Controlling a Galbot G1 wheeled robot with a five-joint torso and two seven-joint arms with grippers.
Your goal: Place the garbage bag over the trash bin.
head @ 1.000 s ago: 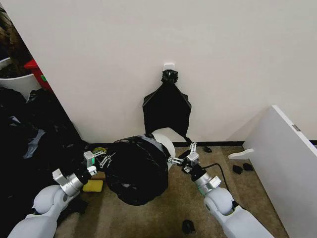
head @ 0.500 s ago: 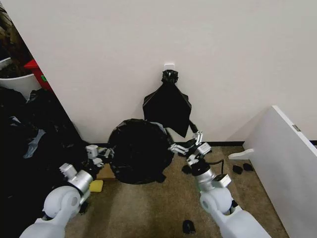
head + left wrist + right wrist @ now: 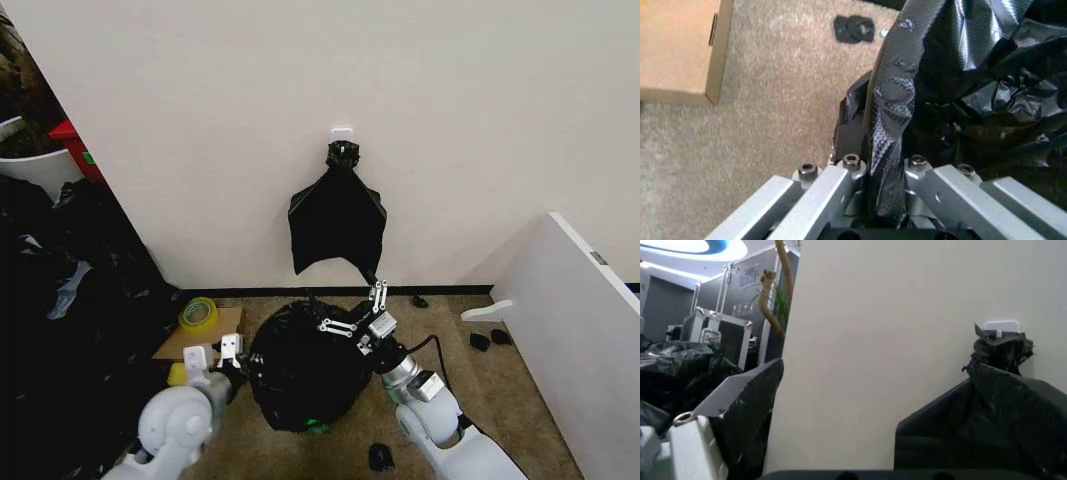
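The glossy black garbage bag (image 3: 300,370) forms a rounded mound low on the carpet in front of me. The trash bin is hidden under it. My left gripper (image 3: 228,350) is at the mound's left edge. In the left wrist view it (image 3: 881,165) is shut on a wrinkled fold of the garbage bag (image 3: 890,110). My right gripper (image 3: 355,312) is at the mound's upper right edge, open with its fingers spread wide. In the right wrist view, black plastic lies against one of the fingers (image 3: 690,445).
A flat black bundle (image 3: 338,220) hangs from a wall hook just behind. A yellow tape roll (image 3: 198,315) lies on cardboard (image 3: 225,325) at the left, beside a black plastic heap (image 3: 60,300). A white board (image 3: 580,320) leans at the right. Small black scraps (image 3: 380,457) dot the carpet.
The bag-covered bin has come down from a raised, tilted pose to the floor. My left arm lowered with it, my right gripper rose, and the white rim seen a second ago is now covered.
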